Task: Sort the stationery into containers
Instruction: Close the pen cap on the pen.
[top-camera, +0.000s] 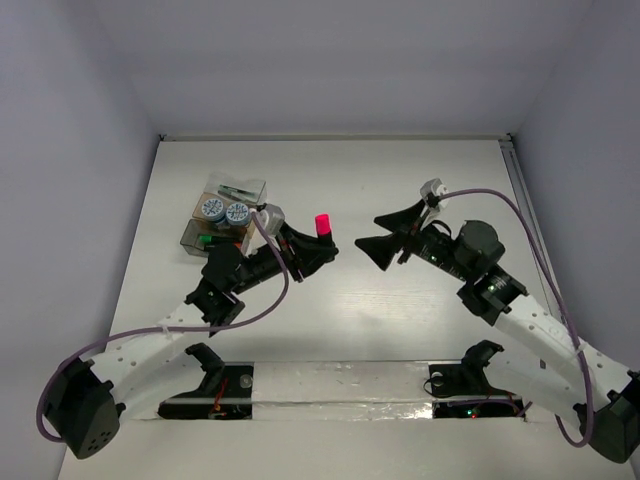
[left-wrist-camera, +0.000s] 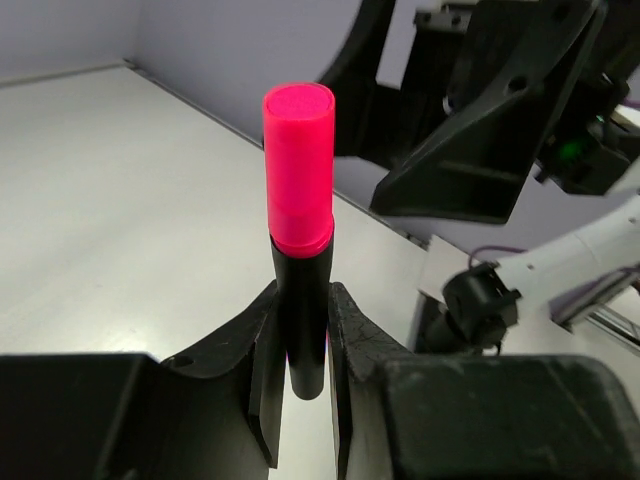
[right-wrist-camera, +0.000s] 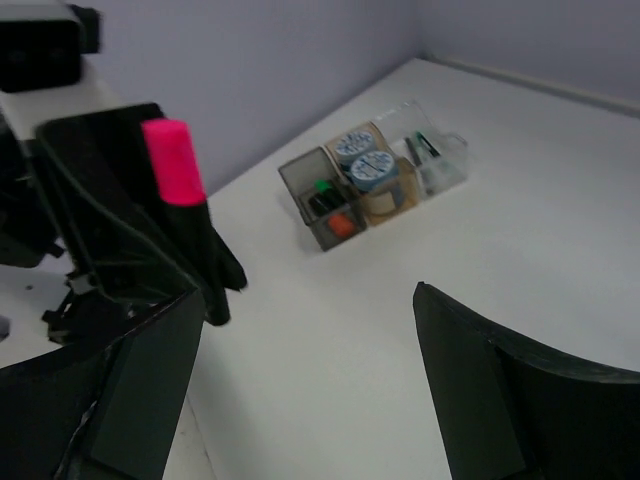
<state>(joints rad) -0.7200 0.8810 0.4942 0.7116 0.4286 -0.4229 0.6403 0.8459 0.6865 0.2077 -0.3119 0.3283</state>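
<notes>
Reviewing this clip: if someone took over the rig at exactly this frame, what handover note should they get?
Left gripper: shut on the pink-capped marker, gripped by its black body, cap up, to the right of the containers.
Right gripper: open and empty, facing the marker.
Done: two blue-white discs sit in the tan box, the green-ended marker and orange-ended marker in the smoky box, and the thin pens in the clear box.
Left: put the pink-capped marker into a box. I see no other loose stationery.

Containers (top-camera: 222, 215) left on table (top-camera: 400, 180), discs (top-camera: 212, 208) inside; marker (top-camera: 322, 224) right of them, right pincer (top-camera: 368, 231) further right.
</notes>
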